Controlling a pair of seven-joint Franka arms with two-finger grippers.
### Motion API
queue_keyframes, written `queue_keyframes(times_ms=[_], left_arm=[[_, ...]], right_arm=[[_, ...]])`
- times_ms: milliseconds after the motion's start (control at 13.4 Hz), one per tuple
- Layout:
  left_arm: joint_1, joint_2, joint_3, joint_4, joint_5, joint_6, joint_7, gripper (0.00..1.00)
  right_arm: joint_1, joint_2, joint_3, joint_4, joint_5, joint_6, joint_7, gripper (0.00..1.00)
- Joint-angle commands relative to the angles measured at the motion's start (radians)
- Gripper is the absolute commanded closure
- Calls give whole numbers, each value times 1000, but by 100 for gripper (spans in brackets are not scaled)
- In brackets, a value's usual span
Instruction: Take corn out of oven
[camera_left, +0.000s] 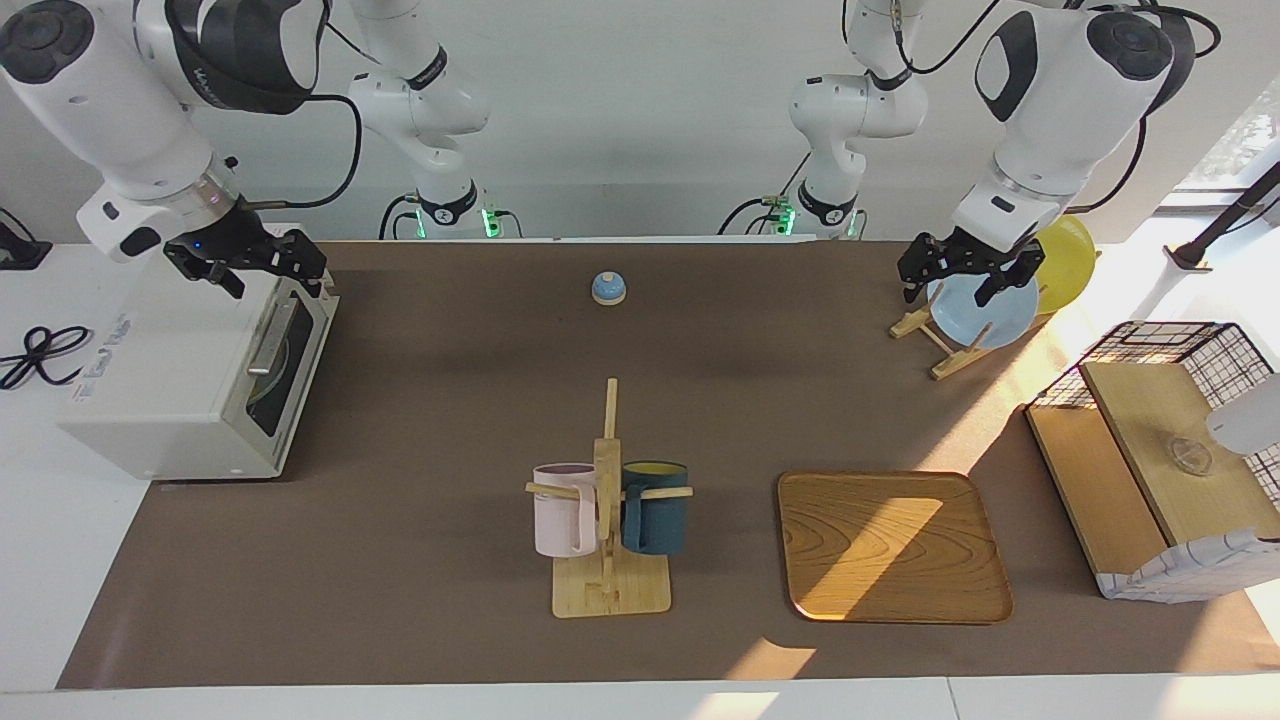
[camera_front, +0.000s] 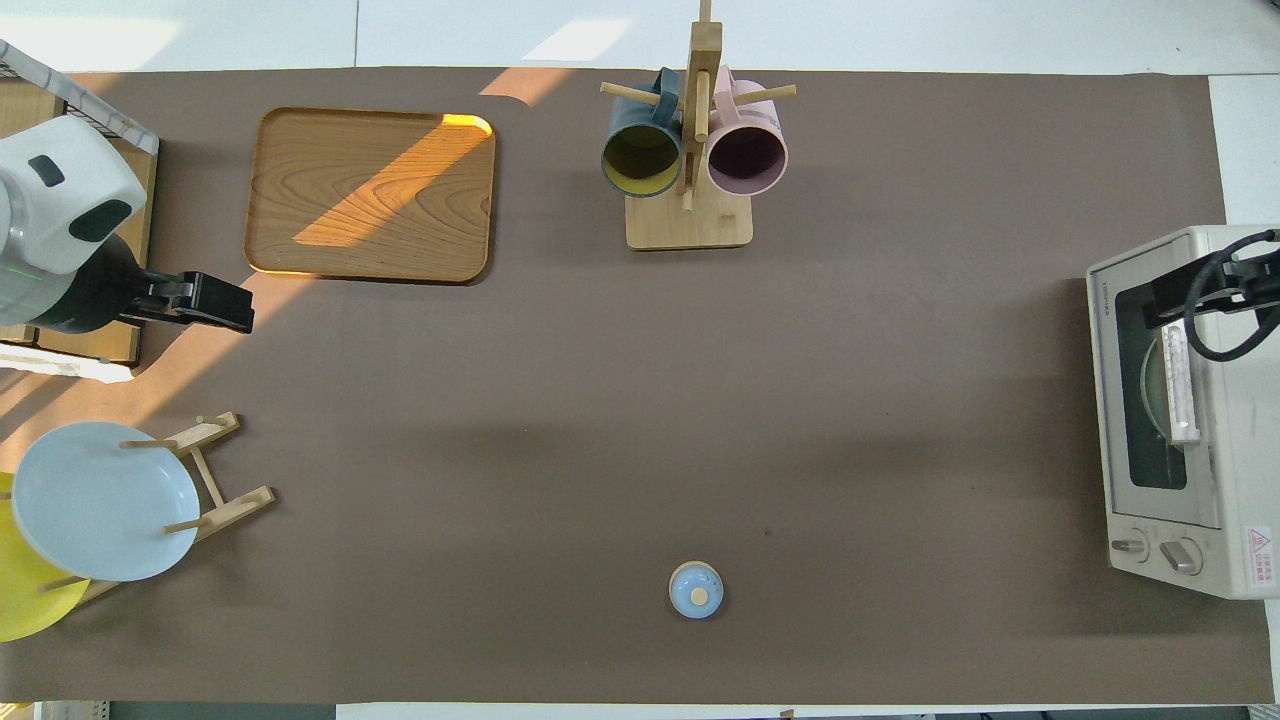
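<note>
The off-white oven (camera_left: 170, 400) stands at the right arm's end of the table, with its dark glass door shut and its metal bar handle (camera_left: 272, 335) facing the table's middle. It also shows in the overhead view (camera_front: 1235, 430). The corn is hidden; only a dim round shape shows through the glass. My right gripper (camera_left: 272, 274) is open and empty, hovering over the oven's top front edge just above the handle; it also shows in the overhead view (camera_front: 1195, 300). My left gripper (camera_left: 962, 280) is open and empty, up between the plate rack and the wooden tray.
A wooden mug rack (camera_left: 608, 500) with a pink and a dark blue mug stands mid-table. A wooden tray (camera_left: 890, 545) lies beside it. A small blue bell (camera_left: 608, 288) sits near the robots. A plate rack holds a blue plate (camera_left: 985, 310) and a yellow plate (camera_left: 1070, 255). A wire basket (camera_left: 1160, 450) is at the left arm's end.
</note>
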Motion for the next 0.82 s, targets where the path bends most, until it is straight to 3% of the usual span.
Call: queue_keyframes(times_ms=[0,224,448,522,597,672,746], left_arm=[[1,-20,1,-16,18,6,4,0],[1,-18,1,-16,18,6,4,0],[1,-20,1,-16,18,6,4,0],[1,-20,1,-16,18,6,4,0],[1,-20,1,-16,18,6,4,0],[1,-18,1,-16,18,6,4,0],[1,-18,1,-16,18,6,4,0]], right_arm=[[-4,-9,-2,3,22,-16,7,0],[-3,-9,-2,0,21,-10,13,0],[-27,-42,-2,-77,16,7,-5,0],[-40,-64,-2,-130,16,57,-28,15],[-43,-84,-4,-181,16,112,-47,73],[-55,-104,-5,-238,16,172,-47,100],[-58,-119,-4,-287,5,232,-44,100]])
